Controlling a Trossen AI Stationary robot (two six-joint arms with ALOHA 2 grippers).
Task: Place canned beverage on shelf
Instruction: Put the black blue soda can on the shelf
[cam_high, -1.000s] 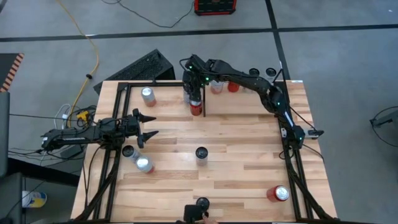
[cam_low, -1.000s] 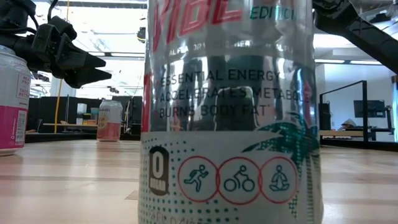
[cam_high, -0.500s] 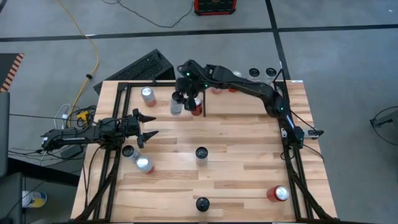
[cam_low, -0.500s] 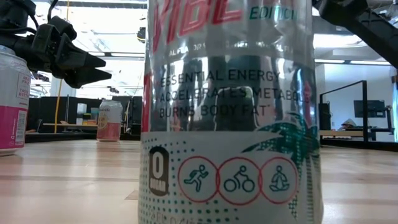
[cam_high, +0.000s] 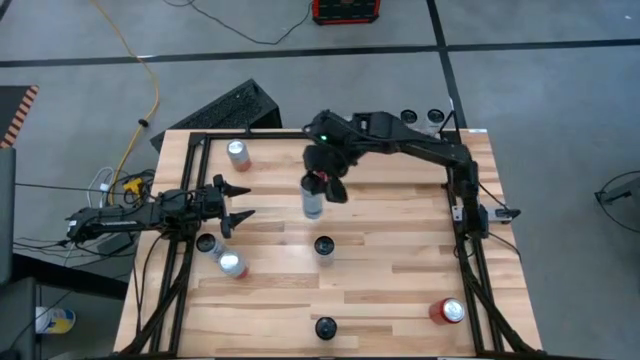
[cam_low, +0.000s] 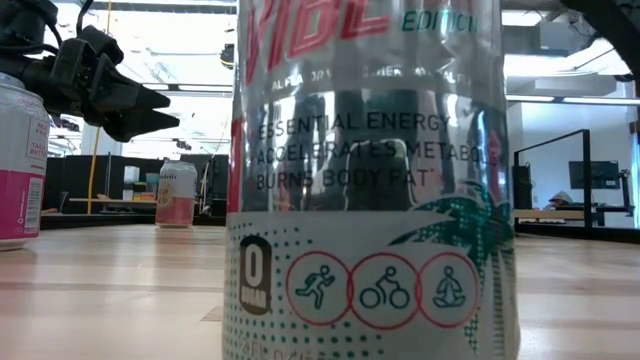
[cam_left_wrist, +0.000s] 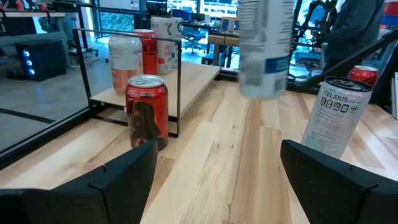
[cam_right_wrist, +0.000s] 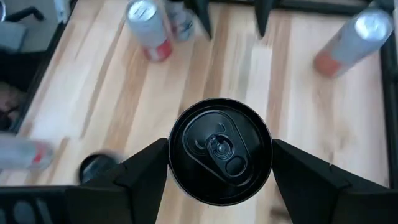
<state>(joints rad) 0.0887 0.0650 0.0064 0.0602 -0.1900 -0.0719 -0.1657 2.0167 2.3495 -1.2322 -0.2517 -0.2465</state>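
Risk, shelf: the shelf (cam_high: 270, 150) at the upper part of the table (cam_high: 400, 260) could be hit on its rails if the can is brought in low.
Risk, can: the held can (cam_right_wrist: 219, 151) could be tipped over if dropped crooked.
Right gripper (cam_high: 325, 185): closed around the held can, upper middle, not yet on the shelf.
Left gripper (cam_high: 232, 205): wide open, nothing held.
Count: one table, one shelf, two grippers, and nine cans seen from above. More may be hidden.
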